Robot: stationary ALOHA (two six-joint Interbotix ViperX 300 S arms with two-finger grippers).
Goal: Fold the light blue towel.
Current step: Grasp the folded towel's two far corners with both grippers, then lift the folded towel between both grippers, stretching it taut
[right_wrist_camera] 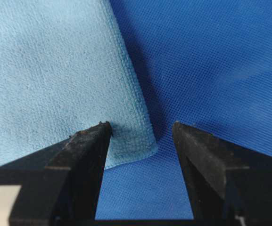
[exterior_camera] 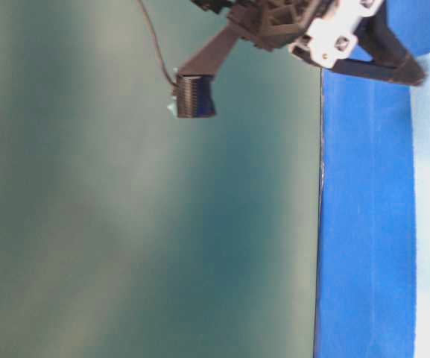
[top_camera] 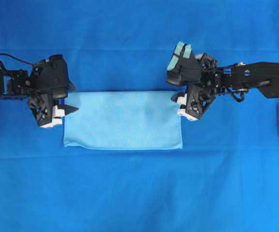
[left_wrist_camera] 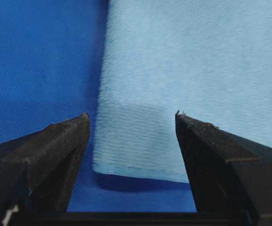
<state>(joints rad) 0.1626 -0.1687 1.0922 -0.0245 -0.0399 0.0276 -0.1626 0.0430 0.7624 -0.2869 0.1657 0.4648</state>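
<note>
At the centre of the table, on the deep blue sheet [top_camera: 139, 193], the light blue towel [top_camera: 123, 120] is laid flat as a wide rectangle. The left hand [top_camera: 67, 110] is positioned at the towel's left edge, near the far corner; its fingers [left_wrist_camera: 60, 141] are spread apart, with the towel corner seen between them and nothing gripped. The right hand [top_camera: 177, 102] is positioned at the far right corner; its fingers [right_wrist_camera: 86, 146] are likewise held apart, and the corner lies between them, ungripped.
</note>
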